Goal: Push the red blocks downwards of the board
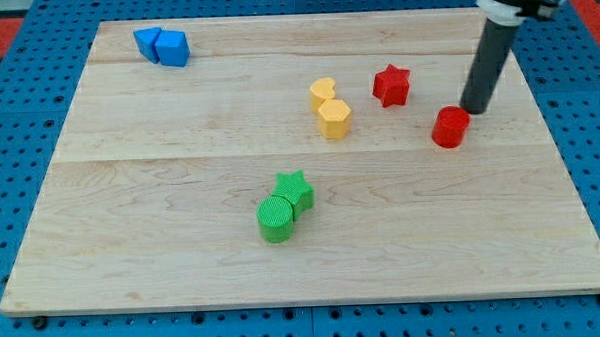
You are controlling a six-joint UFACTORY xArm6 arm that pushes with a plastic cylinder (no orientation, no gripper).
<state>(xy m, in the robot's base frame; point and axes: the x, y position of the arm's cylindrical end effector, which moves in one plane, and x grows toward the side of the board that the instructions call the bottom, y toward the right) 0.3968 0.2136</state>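
Note:
A red star block (391,85) lies at the upper right of the wooden board (132,214). A red cylinder block (450,126) lies a little to its lower right. My tip (475,110) stands just above and to the right of the red cylinder, touching or nearly touching its upper right edge. The dark rod rises from there to the view's top right corner.
A yellow heart block (322,92) and a yellow hexagon block (334,117) sit together left of the red star. A green star (296,190) and a green cylinder (277,218) touch at lower centre. Two blue blocks (163,44) sit at the top left.

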